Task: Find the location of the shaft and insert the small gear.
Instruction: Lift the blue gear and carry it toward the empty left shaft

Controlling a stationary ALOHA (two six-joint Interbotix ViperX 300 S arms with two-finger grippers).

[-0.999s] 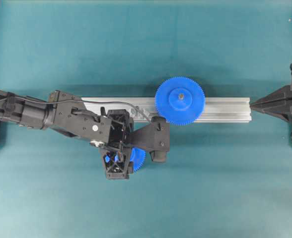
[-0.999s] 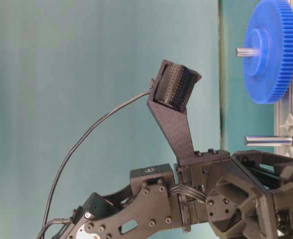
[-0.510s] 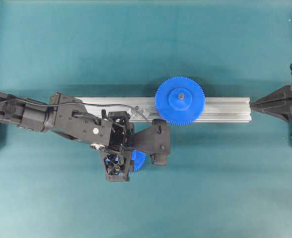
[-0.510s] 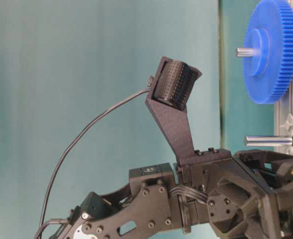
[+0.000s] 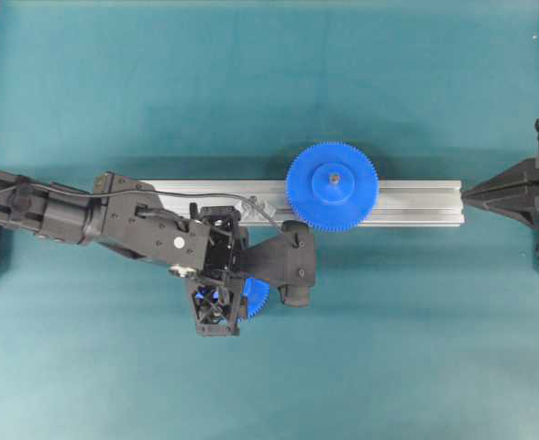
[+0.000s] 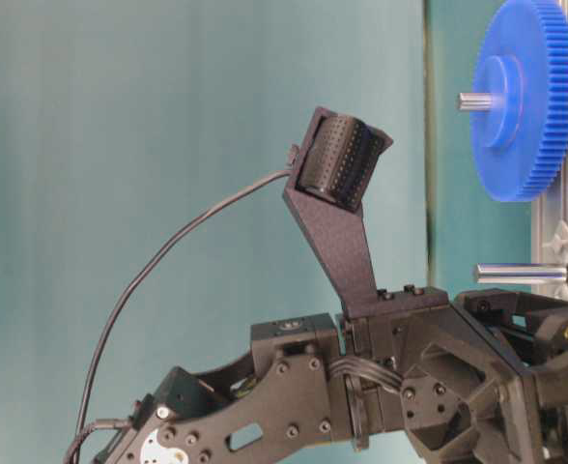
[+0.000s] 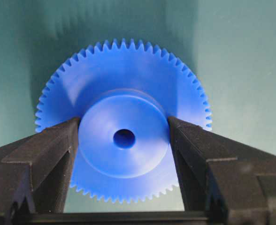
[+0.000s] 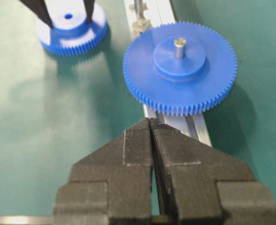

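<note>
The small gear (image 7: pixel 124 140) is blue with a raised hub and lies flat on the green mat. In the overhead view it (image 5: pixel 255 295) peeks out from under my left gripper (image 5: pixel 216 301). My left gripper (image 7: pixel 124 125) is shut on its hub, one finger (image 7: pixel 67 136) touching each side. The right wrist view shows this gear (image 8: pixel 72 29) too. The shaft (image 6: pixel 521 274) is a bare grey pin on the rail. It also shows at the top of the right wrist view (image 8: pixel 138 8). My right gripper (image 8: pixel 150 121) is shut and empty, and sits at the rail's right end (image 5: pixel 468 193).
The large blue gear (image 5: pixel 332 186) sits on its own pin on the aluminium rail (image 5: pixel 416 202), right of the shaft. It also shows in the table-level view (image 6: pixel 521 101) and the right wrist view (image 8: pixel 180 65). Black frame posts stand at both side edges.
My left gripper has shifted slightly over the small gear, so less of the gear shows from overhead. The right arm has not moved.
</note>
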